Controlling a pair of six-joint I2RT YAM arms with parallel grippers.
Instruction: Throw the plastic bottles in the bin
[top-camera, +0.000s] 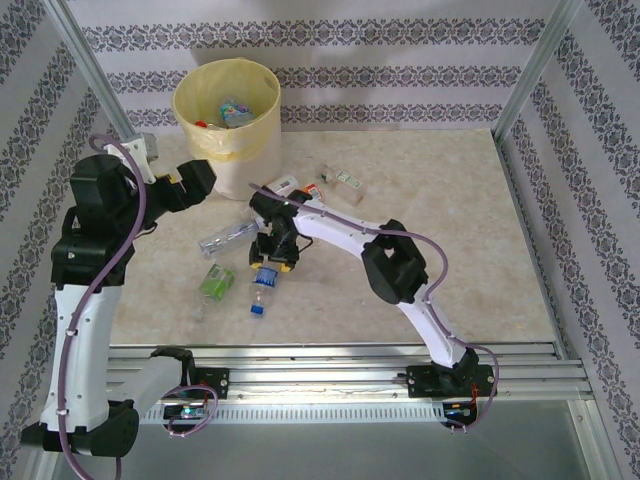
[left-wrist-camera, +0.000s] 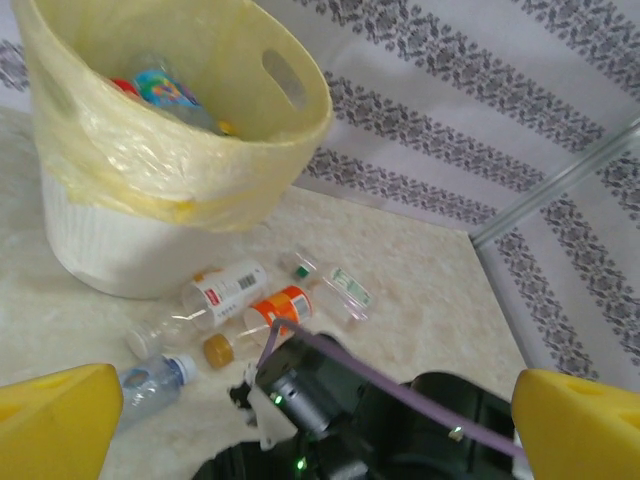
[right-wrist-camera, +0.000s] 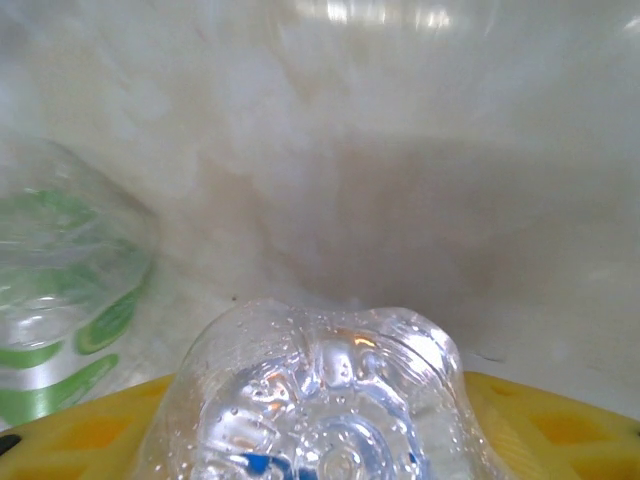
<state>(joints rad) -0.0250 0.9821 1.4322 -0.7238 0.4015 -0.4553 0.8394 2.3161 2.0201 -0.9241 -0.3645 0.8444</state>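
Right wrist is showing the right pincer (right-wrist-camera: 320, 432) straddling a bottle (right-wrist-camera: 320, 375), grip untellable; likely next: lifting, then carrying toward the bin (top-camera: 250, 160) at eleven o'clock.

Cream-white bin (top-camera: 250, 160) with a yellow bag liner at the far left of the beige table (top-camera: 450, 230), a few discarded bottles (top-camera: 235, 110) inside. Black left gripper (top-camera: 205, 180) just beside the bin's near-left wall. Right gripper (top-camera: 272, 262) down over the base end of a blue-capped bottle (top-camera: 260, 292), yellow pads at either side; grip itself not discernible. Cap pointing toward the arm bases. Green-labelled bottle (top-camera: 215, 282) just left of it. Clear bottle (top-camera: 222, 240) lying between the two grippers. Near the bin's right side, a white-labelled bottle (top-camera: 292, 184), an orange-labelled bottle (top-camera: 318, 190) and a green-marked bottle (top-camera: 347, 180).
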